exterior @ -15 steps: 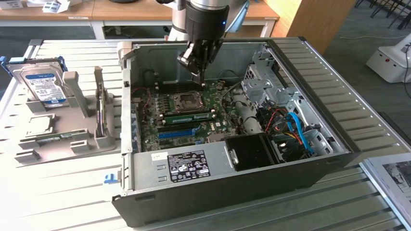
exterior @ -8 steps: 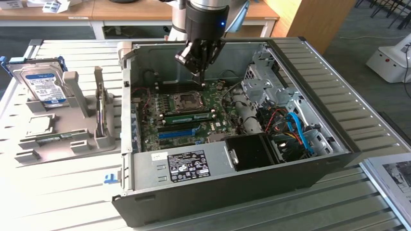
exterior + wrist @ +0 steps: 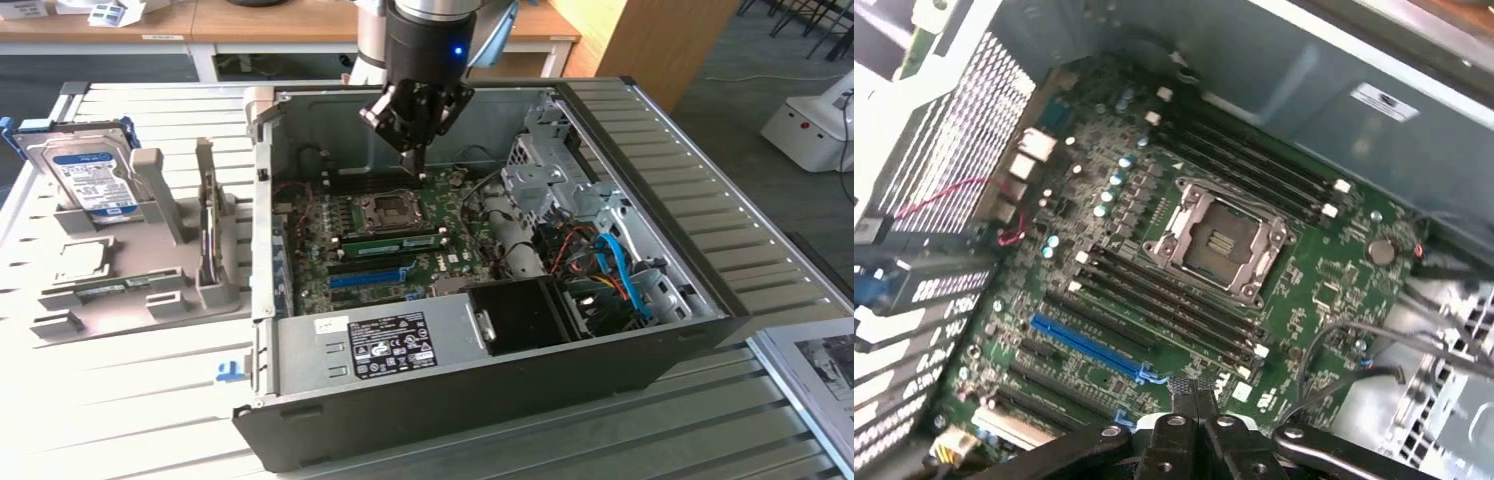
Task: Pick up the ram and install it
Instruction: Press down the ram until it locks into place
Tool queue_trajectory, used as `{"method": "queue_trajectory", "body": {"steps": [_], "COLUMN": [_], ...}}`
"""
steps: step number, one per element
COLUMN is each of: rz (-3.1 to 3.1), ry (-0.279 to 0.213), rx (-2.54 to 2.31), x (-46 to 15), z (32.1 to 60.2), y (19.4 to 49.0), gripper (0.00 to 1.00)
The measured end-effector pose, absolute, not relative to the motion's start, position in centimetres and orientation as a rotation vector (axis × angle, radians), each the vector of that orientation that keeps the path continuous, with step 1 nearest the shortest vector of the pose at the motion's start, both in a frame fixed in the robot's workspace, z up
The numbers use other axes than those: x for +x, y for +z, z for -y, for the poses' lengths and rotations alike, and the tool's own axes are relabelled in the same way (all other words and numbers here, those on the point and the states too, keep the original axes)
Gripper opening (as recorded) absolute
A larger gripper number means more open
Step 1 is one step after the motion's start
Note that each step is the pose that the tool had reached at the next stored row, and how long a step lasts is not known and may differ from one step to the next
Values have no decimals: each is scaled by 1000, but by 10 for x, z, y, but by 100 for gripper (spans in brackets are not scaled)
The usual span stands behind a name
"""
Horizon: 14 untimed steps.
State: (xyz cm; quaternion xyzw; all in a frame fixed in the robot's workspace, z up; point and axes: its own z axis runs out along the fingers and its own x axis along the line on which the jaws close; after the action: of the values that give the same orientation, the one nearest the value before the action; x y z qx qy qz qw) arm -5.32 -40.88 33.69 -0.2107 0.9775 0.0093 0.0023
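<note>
Slatted metal bench (image 3: 134,400), workshop desks behind. From the exterior view's left: grey parts stand (image 3: 127,290) with a hard drive (image 3: 94,180), then the open PC case (image 3: 667,340). Gripper (image 3: 416,150) hovers over the motherboard (image 3: 1324,290), fingers clenched, nothing between them. The ram (image 3: 391,241) already sits in a slot beside the CPU socket (image 3: 1216,240). Judging by looks: light, stiff, fragile; hold by the long edges, off the chips.
</note>
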Motion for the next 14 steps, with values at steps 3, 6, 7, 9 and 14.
{"method": "queue_trajectory", "body": {"steps": [3,6,7,9,14], "rz": [-3083,-3097,-3101,-3109,-3123], "ry": [29,29,29,28,28], "rx": [-576,-493,-465,-407,-267], "x": [-53,-53,-53,-53,-53], "z": [409,409,409,409,409], "y": [337,337,337,337,337], "gripper": [10,10,10,10,10]}}
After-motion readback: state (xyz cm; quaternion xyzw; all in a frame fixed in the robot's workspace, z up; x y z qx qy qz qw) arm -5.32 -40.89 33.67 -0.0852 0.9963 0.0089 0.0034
